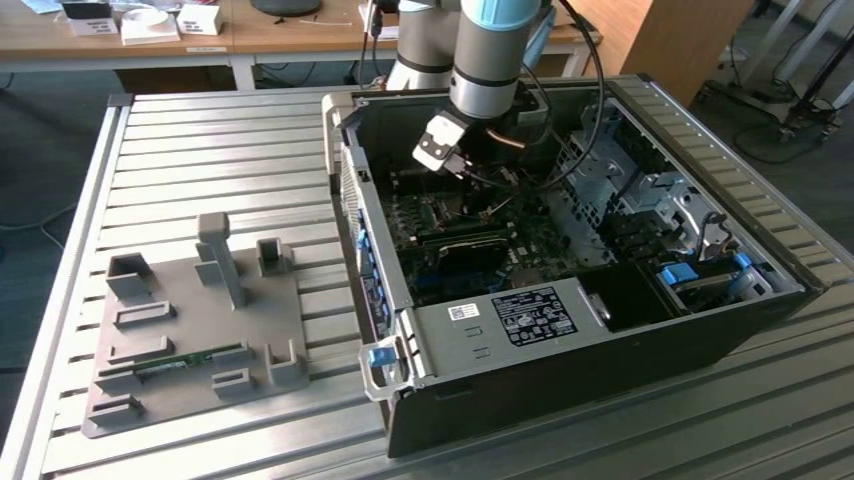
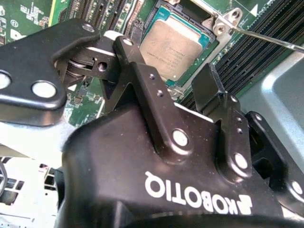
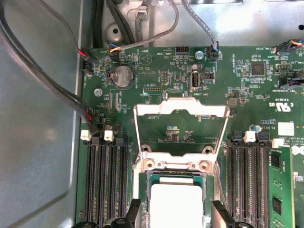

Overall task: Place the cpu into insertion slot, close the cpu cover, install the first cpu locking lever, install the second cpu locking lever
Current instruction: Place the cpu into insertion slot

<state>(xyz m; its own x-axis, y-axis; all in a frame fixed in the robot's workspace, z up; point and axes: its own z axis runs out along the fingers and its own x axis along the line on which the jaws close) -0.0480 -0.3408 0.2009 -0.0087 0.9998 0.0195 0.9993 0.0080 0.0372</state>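
Note:
The cpu [image 3: 175,204] is a silver-grey square lying flat in the insertion slot [image 3: 142,192], a dark socket on the green board; the second wrist view shows the cpu [image 2: 173,45] there too. The cpu cover [image 3: 180,108], a shiny metal frame, is swung back on its hinge away from the socket. My gripper [image 3: 176,219] hovers over the chip, open, with one black finger [image 2: 142,80] on each side and nothing held. In the exterior view the gripper [image 1: 491,188] reaches down into the computer case. A thin locking lever [image 2: 268,40] sticks out past the socket corner.
The open computer case [image 1: 574,330] lies on a slatted metal table. Long black memory slots [image 3: 107,180] flank the socket on both sides. Black cables [image 3: 42,80] run along the case wall. A grey fixture plate [image 1: 187,300] with a memory stick stands at the exterior view's left.

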